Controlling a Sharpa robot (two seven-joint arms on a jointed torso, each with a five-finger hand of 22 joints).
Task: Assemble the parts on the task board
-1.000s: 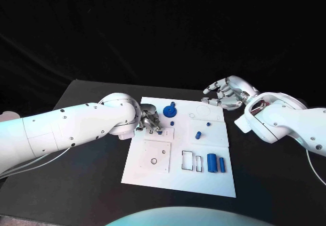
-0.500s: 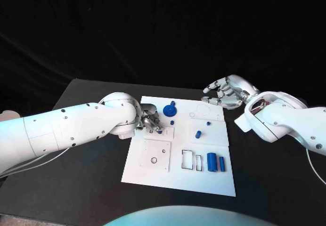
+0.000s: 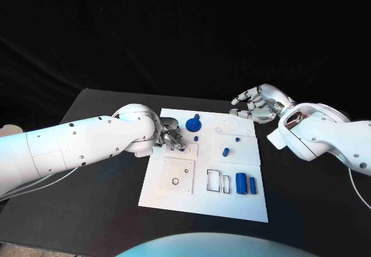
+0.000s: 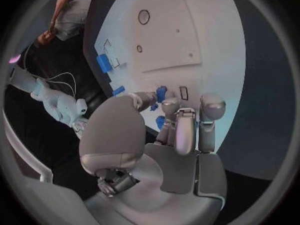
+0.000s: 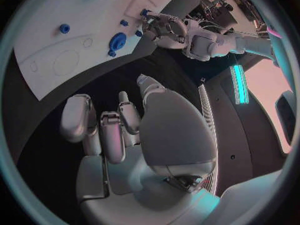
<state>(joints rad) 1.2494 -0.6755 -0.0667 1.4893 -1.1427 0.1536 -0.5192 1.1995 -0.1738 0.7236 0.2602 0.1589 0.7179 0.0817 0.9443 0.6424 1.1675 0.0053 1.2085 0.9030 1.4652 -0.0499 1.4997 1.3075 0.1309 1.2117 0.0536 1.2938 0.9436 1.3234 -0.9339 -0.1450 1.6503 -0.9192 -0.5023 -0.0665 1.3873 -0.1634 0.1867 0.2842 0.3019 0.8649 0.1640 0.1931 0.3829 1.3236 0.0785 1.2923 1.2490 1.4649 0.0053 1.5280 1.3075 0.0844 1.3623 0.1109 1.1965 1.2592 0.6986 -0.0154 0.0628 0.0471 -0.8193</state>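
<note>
Task board (image 3: 202, 201) lies mid-table; the left hand (image 3: 171, 137) hovers over it, the right hand (image 3: 259, 106) curls nearby, holding nothing. Left wrist view: fingers (image 4: 178, 127) maybe touch a small blue part (image 4: 161, 92). Right wrist view: blue gear (image 5: 117, 40).

Black table (image 3: 101, 176); white task board (image 3: 202, 206) flat at centre.

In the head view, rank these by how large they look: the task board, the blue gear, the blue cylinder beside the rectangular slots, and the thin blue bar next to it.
1. Task board, by far the largest.
2. Blue gear.
3. Blue cylinder, close to the gear; it lies nearer the camera, so that order is unsure.
4. Thin blue bar, narrowest.
</note>
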